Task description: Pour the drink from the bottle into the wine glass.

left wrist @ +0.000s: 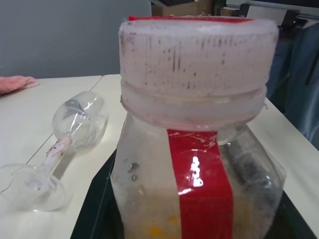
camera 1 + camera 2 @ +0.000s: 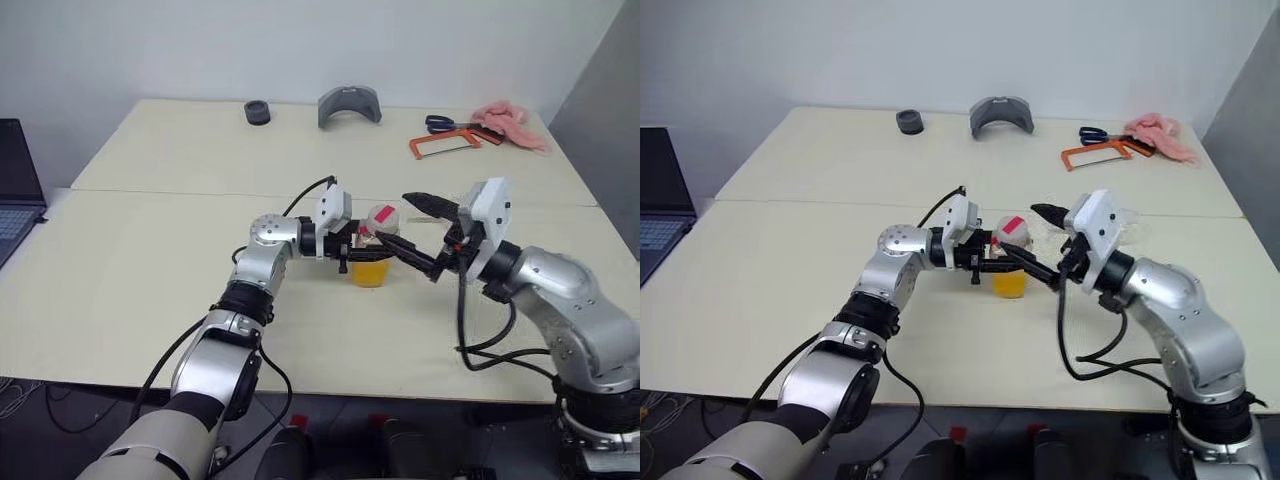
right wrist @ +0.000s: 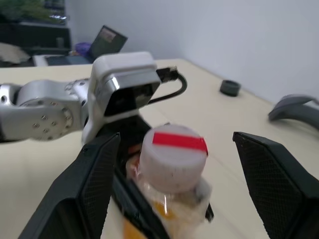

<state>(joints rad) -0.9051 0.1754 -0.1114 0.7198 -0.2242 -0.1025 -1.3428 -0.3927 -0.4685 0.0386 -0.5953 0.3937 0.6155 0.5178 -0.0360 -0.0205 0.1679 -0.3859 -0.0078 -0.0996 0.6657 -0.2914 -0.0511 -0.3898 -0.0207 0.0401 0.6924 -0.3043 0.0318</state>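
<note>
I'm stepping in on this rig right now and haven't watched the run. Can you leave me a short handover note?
Left gripper: shut on the bottle, holding it upright over the table.
Right gripper: open, fingers either side of the cap, not touching it.
Drink: all in the bottle's lower part.
Wine glass: lying on its side on the table, beyond the bottle, empty.
Done: bottle picked up.
Left: take the cap off, stand the glass up, pour.
</note>
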